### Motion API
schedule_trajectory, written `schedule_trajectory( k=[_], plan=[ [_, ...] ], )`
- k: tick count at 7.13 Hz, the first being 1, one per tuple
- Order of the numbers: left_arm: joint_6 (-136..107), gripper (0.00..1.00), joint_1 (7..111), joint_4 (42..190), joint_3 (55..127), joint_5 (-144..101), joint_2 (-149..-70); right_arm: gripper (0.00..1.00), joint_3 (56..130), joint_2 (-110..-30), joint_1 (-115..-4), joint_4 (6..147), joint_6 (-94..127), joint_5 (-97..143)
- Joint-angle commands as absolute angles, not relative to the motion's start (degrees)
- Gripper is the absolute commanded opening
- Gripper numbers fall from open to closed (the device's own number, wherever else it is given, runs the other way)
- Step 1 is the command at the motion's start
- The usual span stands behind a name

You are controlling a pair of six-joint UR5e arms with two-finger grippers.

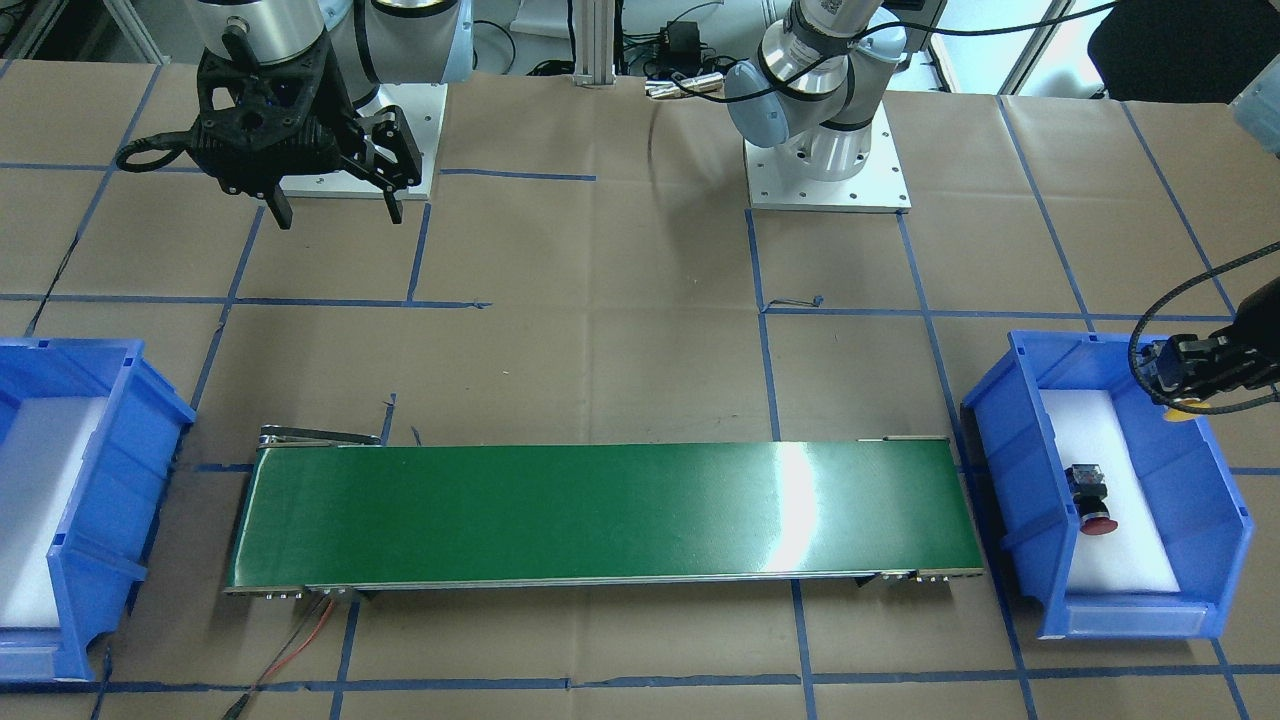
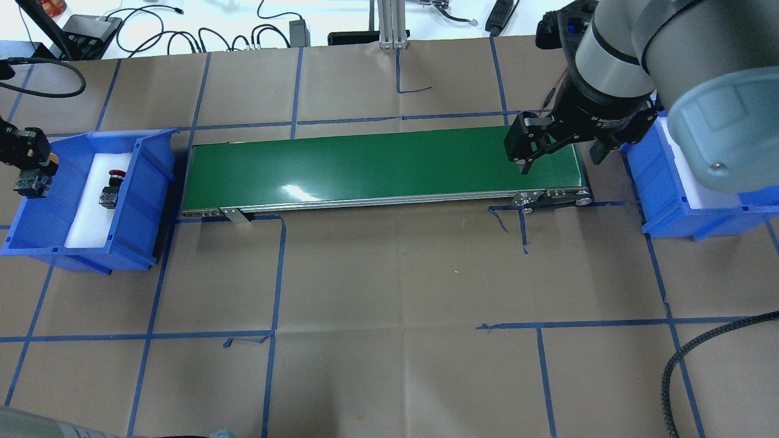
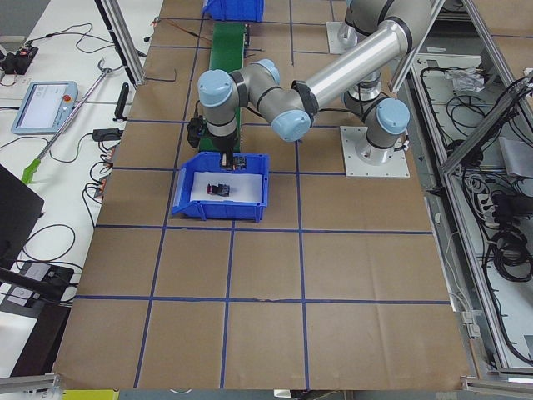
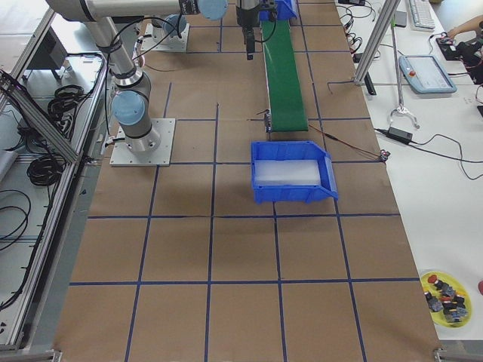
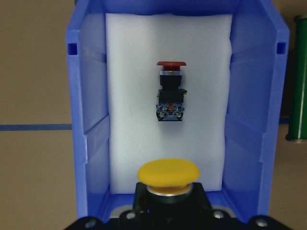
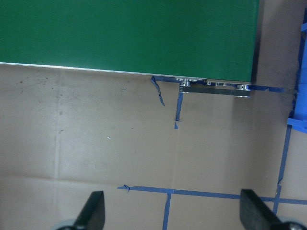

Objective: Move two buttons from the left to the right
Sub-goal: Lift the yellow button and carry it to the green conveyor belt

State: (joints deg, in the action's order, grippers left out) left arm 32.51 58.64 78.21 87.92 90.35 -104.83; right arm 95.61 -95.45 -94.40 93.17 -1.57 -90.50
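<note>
My left gripper (image 2: 27, 159) is shut on the yellow-capped button (image 5: 169, 173) and holds it above the outer end of the left blue bin (image 2: 140, 201). The button's cap also shows in the front-facing view (image 1: 1185, 408). The red-capped button (image 5: 170, 91) lies on its side on the white foam in that bin, and it also shows in the overhead view (image 2: 111, 188). My right gripper (image 2: 560, 161) is open and empty, hovering over the table beside the right end of the green conveyor belt (image 2: 383, 164).
A second blue bin (image 2: 681, 201) with white foam stands past the belt's right end, partly hidden by my right arm. Brown paper with blue tape lines covers the table. A yellow plate (image 4: 445, 298) with several spare buttons sits far off on the side.
</note>
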Motion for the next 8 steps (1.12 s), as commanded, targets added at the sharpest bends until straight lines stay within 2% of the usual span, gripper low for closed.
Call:
schedule_trajectory(
  k=[1, 4, 6, 8],
  plan=[
    [19.32, 0.01, 68.25, 78.05, 87.28, 90.27, -105.03, 1.00, 95.54, -95.45, -94.39, 93.16, -1.50, -90.53],
    [8.74, 0.01, 78.64, 73.59, 87.80, 90.35, -109.14, 1.00, 95.54, -95.45, -94.39, 93.16, -1.49, -90.44],
    [7.65, 0.01, 81.38, 67.17, 89.56, 90.44, -113.45, 1.00, 95.54, -95.45, -94.48, 93.16, -1.49, -90.53],
    [6.42, 0.01, 82.79, 66.27, 91.74, 90.35, -114.26, 1.00, 95.54, -95.45, -94.48, 93.16, -1.49, -90.44]
  ],
)
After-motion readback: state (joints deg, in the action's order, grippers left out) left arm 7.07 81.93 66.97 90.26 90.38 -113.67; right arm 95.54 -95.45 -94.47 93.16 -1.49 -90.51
